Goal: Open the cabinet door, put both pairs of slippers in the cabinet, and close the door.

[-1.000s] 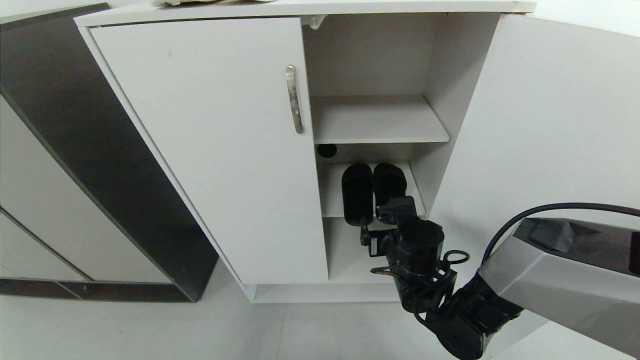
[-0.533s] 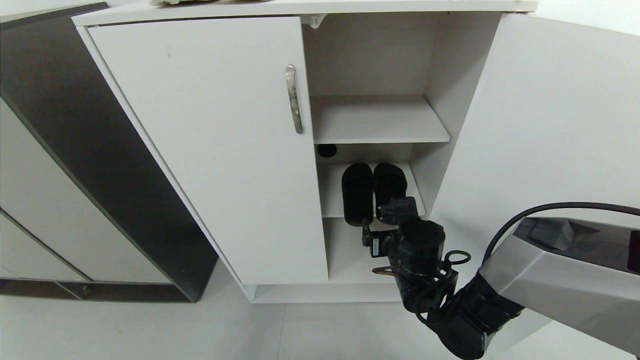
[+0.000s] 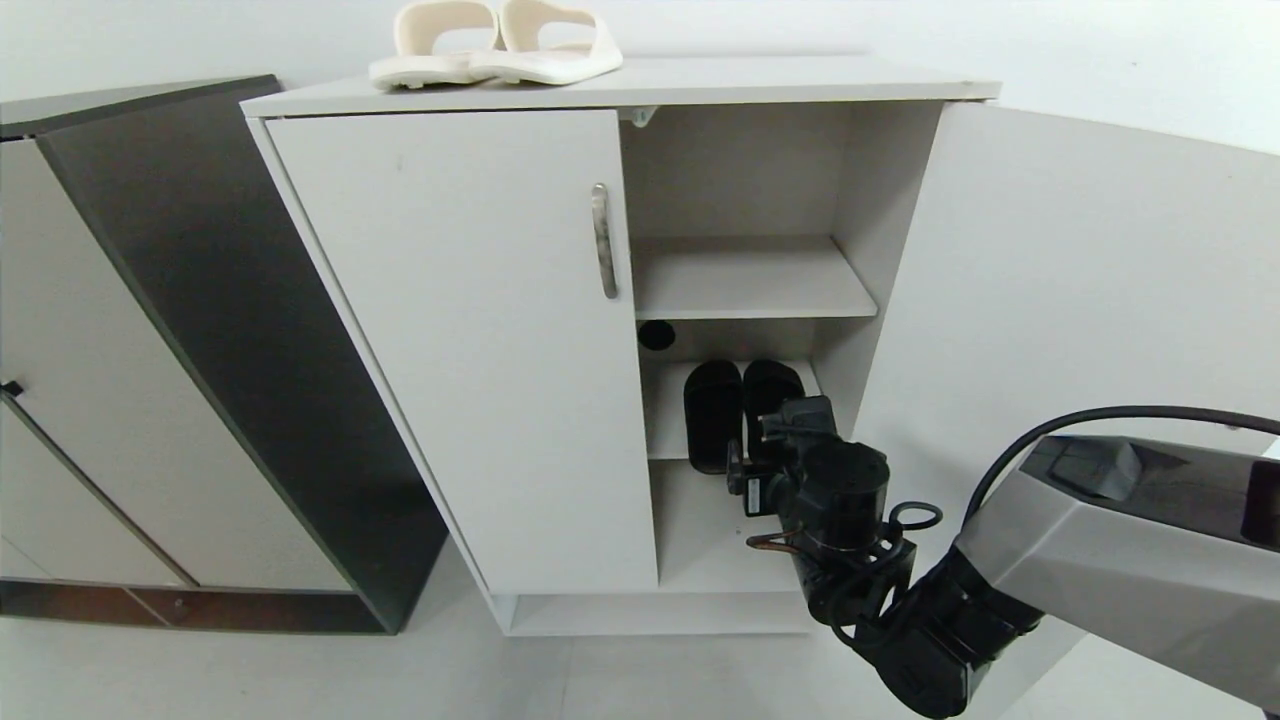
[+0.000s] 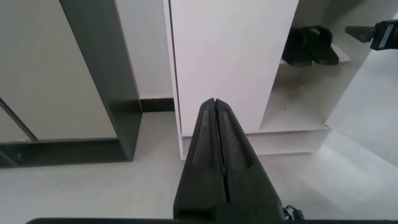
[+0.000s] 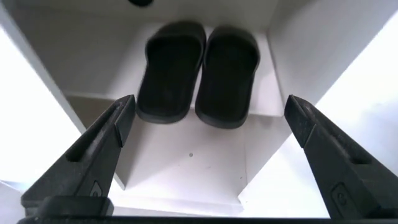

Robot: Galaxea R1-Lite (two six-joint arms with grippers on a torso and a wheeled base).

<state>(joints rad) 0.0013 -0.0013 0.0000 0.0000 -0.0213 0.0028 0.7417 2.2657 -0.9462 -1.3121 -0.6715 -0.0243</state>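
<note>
The right tool (image 5: 209, 106) gaped wide and empty, lower right of centre, just before the black slippers (image 3: 715, 410) on the open cabinet's (image 3: 450, 330) middle shelf. Cream slippers (image 3: 545, 65) lay on the cabinet top, at top centre. The left tool (image 4: 214, 106) was closed and held nothing.

Cabinet (image 3: 620, 95): white, upright, shelved inside.
Right door (image 3: 1050, 290): swung wide open (left door shut).
Black slippers (image 3: 714, 412): pair side by side on the middle shelf.
Cream slippers (image 3: 497, 45): pair lying on the cabinet top, left part.
</note>
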